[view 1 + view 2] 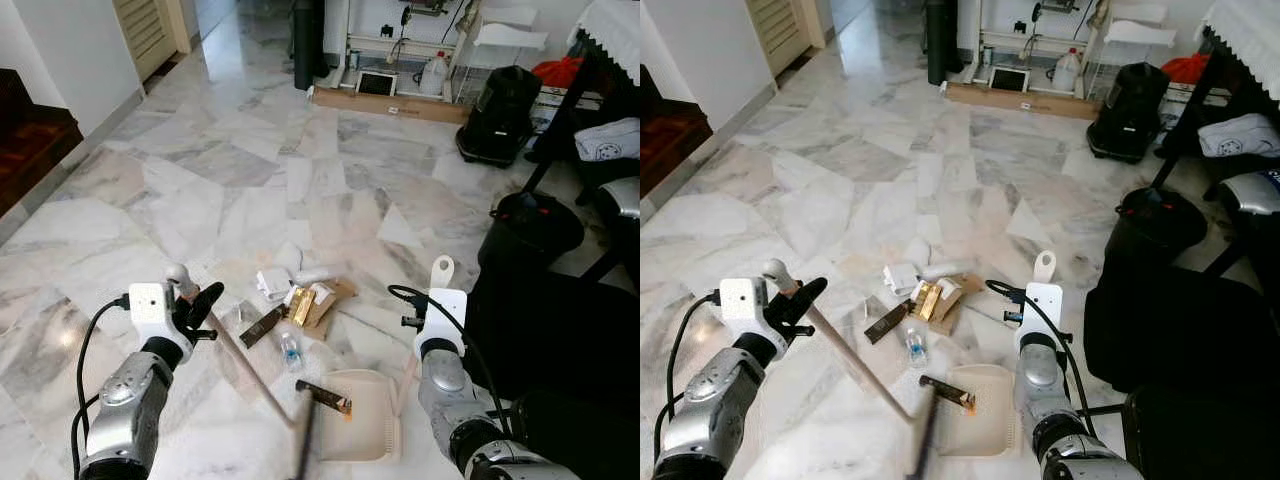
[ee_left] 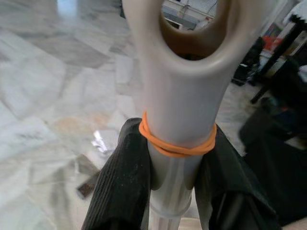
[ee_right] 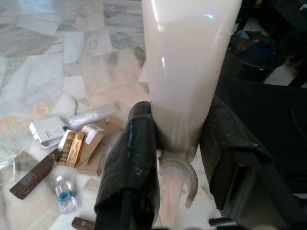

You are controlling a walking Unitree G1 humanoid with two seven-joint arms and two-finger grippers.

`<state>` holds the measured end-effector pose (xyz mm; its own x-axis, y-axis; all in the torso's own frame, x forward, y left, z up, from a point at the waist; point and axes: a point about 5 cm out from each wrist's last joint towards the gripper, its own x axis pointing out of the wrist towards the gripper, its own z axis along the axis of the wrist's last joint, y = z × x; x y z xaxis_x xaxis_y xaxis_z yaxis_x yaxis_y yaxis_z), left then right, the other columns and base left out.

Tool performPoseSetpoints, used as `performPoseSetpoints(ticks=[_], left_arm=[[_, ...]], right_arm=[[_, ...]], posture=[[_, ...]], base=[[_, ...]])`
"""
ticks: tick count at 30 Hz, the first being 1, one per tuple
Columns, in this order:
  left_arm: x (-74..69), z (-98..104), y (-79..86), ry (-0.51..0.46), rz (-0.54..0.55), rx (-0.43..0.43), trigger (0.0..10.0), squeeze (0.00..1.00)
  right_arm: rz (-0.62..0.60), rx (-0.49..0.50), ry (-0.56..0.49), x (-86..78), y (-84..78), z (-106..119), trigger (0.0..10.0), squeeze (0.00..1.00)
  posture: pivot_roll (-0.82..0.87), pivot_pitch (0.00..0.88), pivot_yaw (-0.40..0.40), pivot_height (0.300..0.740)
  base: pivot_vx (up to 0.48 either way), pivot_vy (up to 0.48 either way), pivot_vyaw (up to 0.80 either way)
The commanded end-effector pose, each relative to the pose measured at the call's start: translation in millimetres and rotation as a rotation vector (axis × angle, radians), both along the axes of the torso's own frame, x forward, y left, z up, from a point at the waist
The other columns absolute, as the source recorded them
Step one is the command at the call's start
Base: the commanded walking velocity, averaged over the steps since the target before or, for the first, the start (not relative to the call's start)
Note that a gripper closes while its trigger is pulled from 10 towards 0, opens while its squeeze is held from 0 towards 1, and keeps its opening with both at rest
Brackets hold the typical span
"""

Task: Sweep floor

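Litter pile on marble floor just ahead of dustpan, broom handle slanted toward pan mouth for drawing litter in, left gripper pinching its top, right gripper clamped on dustpan handle, steadying pan.

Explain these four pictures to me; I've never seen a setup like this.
This is a walking humanoid robot sweeping a marble floor. The two wide pictures come from a camera on its head, looking down at its silver arms. The two close-ups come from cameras on its wrists.

The left gripper is shut on the broom handle, which carries an orange rubber band. The right gripper is shut on the dustpan handle, with the dustpan resting on the floor.

Ahead lies litter: flattened cardboard boxes, white packaging, a small water bottle and a dark wrapper.
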<state>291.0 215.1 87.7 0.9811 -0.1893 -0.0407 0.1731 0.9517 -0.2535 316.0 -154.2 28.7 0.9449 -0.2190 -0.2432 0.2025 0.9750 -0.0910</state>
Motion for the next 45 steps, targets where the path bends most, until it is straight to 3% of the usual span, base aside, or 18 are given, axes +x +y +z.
performPoseSetpoints(ticks=[1, 7, 11, 17, 25, 32, 42, 45], left_arm=[[2.4, 14, 7.2, -0.045, -0.007, -0.013, 10.0, 0.0], [3.9, 21, 8.7, -0.043, -0.04, -0.105, 10.0, 0.0], [8.0, 35, 10.3, -0.113, 0.02, -0.065, 10.0, 0.0], [8.7, 48, -2.8, -0.156, -0.045, 0.02, 10.0, 0.0], [5.9, 51, -2.5, -0.164, -0.05, 0.061, 10.0, 0.0], [-8.1, 51, 2.2, -0.147, -0.083, 0.189, 10.0, 0.0], [-7.0, 47, -0.2, -0.132, -0.102, 0.23, 10.0, 0.0], [-6.0, 39, 2.5, -0.113, -0.062, 0.23, 10.0, 0.0]], right_arm=[[-0.001, 0.002, 0.019, -0.3, 0.2, -2, 10.0, 0.0], [0.006, 0.004, 0.019, 2.1, 2.0, 0, 10.0, 0.0], [0.01, 0.004, 0.016, 3.4, 3.1, 2, 10.0, 0.0], [0.012, 0.004, 0.021, 2.8, 3.1, 1, 10.0, 0.0], [0.008, 0.005, 0.022, 2.6, 2.6, 1, 10.0, 0.0], [0.007, 0.007, 0.026, 2.4, 2.7, 0, 10.0, 0.0], [0.007, 0.009, 0.024, 3.0, 3.5, 1, 10.0, 0.0], [0.004, 0.009, 0.024, 2.8, 2.7, 1, 10.0, 0.0]], posture=[[0.17, 0.076, -0.025, 0.74], [0.17, 0.07, -0.029, 0.74], [0.17, 0.065, -0.031, 0.74], [0.17, 0.063, -0.03, 0.74], [0.17, 0.063, -0.028, 0.74], [0.18, 0.064, -0.027, 0.74], [0.18, 0.062, -0.024, 0.74], [0.17, 0.063, -0.023, 0.74]], base=[[0.0, 0.0, 0.0], [0.0, 0.0, 0.0], [0.0, 0.0, 0.0], [0.0, 0.0, 0.0], [0.0, 0.0, 0.0], [0.0, 0.0, 0.0], [0.0, 0.0, 0.0], [0.0, 0.0, 0.0]])
